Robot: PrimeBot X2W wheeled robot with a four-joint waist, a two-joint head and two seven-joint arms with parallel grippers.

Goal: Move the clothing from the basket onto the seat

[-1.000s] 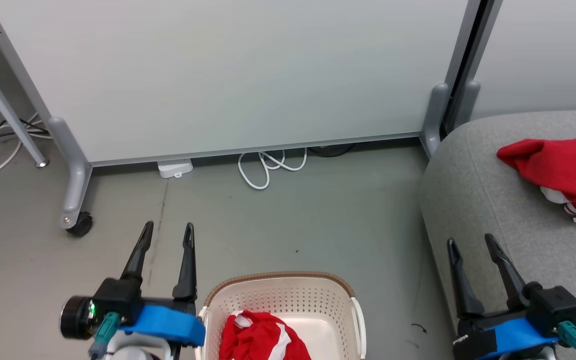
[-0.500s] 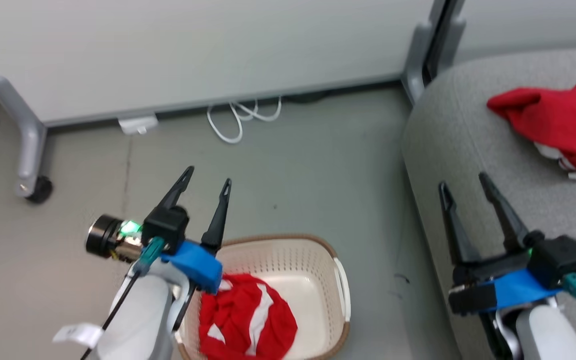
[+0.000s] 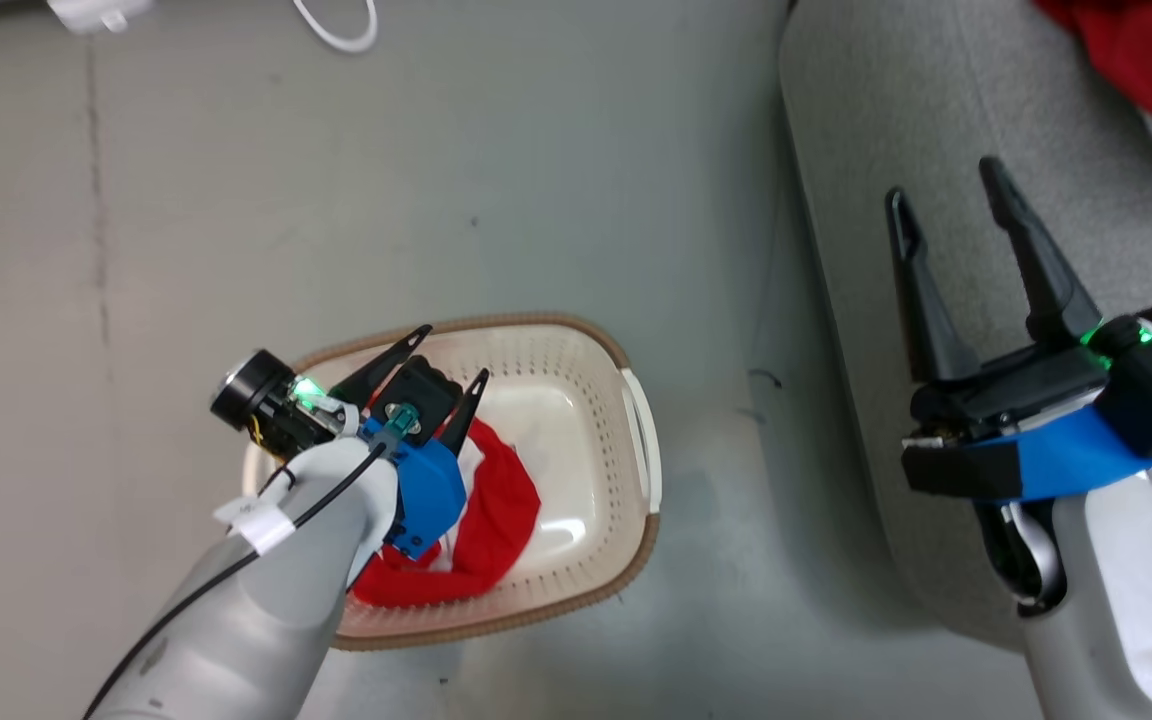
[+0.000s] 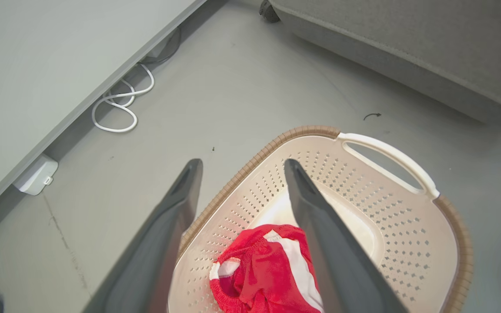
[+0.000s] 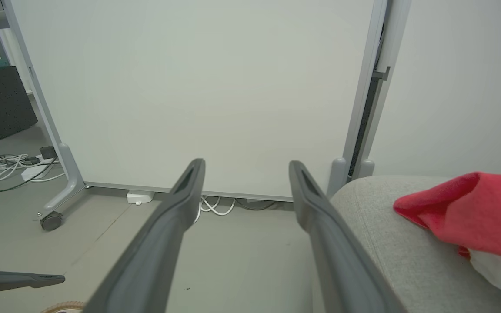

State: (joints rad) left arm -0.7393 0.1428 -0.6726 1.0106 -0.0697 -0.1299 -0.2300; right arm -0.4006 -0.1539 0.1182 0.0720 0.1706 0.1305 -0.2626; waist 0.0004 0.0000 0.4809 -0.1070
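At the left, the left gripper (image 3: 454, 352) hangs over the basket (image 3: 556, 342) and points down into it. Its jaws stand wide apart, with nothing held between them. In the left wrist view one finger is over the grey floor (image 4: 255, 78) just outside the brown rim, and the other finger is over the inside of the basket. A red cloth (image 3: 501, 505) with white stripes lies bunched up inside the basket, on the side under the left arm. I cannot tell if a finger touches the red cloth. Up past the basket a white cable (image 4: 115, 129) lies in loops on the floor by the foot of a pale panel (image 5: 198, 87), and a small white box (image 4: 33, 176) sits near it. The white handle (image 3: 644, 435) of the basket faces the seat (image 3: 866, 120), which is big, grey and soft and stands near the basket on the right. The right gripper (image 3: 942, 180) hangs over the near edge of the seat. Its jaws are wide apart too and hold nothing. At the far right a second red cloth (image 5: 463, 213) lies on top of the seat, with some white showing under it. It is apart from the right gripper
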